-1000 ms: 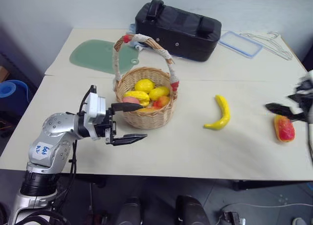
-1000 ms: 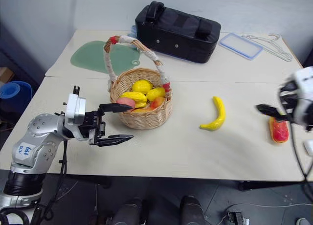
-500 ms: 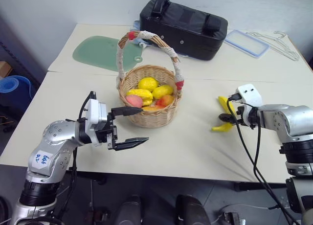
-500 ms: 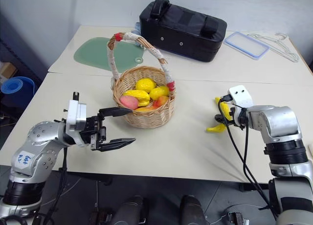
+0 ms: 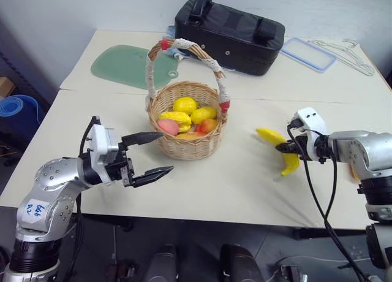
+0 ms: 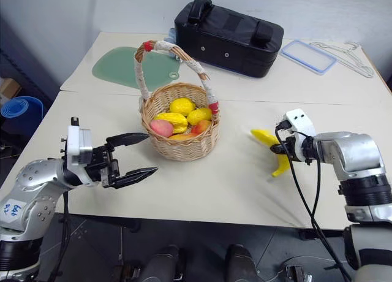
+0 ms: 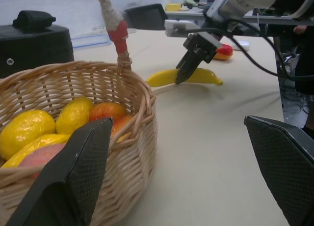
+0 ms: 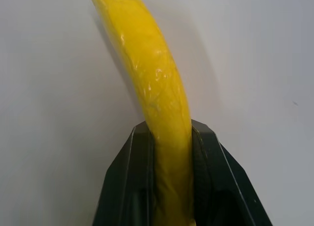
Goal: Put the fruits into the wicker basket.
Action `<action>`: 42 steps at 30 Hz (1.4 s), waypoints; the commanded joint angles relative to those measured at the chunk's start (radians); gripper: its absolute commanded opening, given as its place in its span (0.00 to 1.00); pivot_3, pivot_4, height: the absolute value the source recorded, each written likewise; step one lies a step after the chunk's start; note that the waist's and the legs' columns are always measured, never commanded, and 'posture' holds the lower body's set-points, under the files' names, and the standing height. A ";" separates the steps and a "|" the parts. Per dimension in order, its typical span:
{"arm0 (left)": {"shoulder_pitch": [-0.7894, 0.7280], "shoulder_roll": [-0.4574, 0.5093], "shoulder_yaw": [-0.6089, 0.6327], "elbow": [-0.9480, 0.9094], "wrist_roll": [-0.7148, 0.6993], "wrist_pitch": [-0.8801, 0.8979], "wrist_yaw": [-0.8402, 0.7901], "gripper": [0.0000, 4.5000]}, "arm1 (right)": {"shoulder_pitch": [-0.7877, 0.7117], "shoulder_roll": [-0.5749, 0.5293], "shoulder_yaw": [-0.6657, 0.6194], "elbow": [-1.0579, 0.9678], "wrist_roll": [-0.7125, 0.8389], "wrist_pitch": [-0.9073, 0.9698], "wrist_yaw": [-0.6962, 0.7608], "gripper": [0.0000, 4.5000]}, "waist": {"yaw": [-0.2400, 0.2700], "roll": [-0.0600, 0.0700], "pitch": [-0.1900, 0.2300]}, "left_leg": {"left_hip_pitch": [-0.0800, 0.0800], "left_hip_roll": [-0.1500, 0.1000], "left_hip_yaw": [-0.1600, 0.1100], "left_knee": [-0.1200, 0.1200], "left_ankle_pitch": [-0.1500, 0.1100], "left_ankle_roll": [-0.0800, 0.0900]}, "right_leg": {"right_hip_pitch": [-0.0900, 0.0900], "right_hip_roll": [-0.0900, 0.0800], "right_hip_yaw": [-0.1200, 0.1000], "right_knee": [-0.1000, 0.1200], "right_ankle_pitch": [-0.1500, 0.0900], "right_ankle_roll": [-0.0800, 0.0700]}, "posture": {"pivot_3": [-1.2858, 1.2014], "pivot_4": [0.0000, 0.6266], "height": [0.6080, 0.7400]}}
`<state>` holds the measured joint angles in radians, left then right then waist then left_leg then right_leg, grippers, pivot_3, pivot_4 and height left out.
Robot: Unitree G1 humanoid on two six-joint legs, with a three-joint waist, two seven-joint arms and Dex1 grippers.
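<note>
Your right end effector (image 5: 285,149) is clamped shut on the banana (image 5: 278,148). The banana has turned and looks partly lifted off the counter (image 5: 233,184), right of the wicker basket (image 5: 187,144). Your left end effector (image 5: 153,153) hangs open, holding nothing, just left of the basket. The mango (image 7: 223,51) lies farther right on the counter. Judgement: grasp secured, so the carry to the basket comes next; the mango remains.
</note>
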<state>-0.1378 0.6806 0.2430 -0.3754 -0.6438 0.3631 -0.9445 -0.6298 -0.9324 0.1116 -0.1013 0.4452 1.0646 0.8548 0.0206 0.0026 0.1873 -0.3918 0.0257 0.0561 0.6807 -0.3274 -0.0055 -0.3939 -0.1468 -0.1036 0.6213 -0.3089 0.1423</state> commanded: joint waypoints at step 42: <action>0.042 -0.036 0.062 -0.021 -0.070 0.025 0.059 1.00 | -0.089 0.526 -0.107 -0.353 0.147 -0.490 -0.031 0.99 | -0.046 -0.003 -0.001 | 0.003 0.005 0.001 0.000 -0.004 -0.004 | -0.003 0.003 -0.001 0.004 0.002 -0.004 | 0.52 0.24 1.00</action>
<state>-0.0843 0.6425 0.3110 -0.4008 -0.7054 0.4011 -0.8694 -0.7385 -0.3960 0.0631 -0.3853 0.5110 0.5691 0.8021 -0.0252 -0.0007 0.1859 -0.3882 0.0304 0.0574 0.6808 -0.3318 -0.0093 -0.3967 -0.1433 -0.1050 0.6256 -0.3069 0.1388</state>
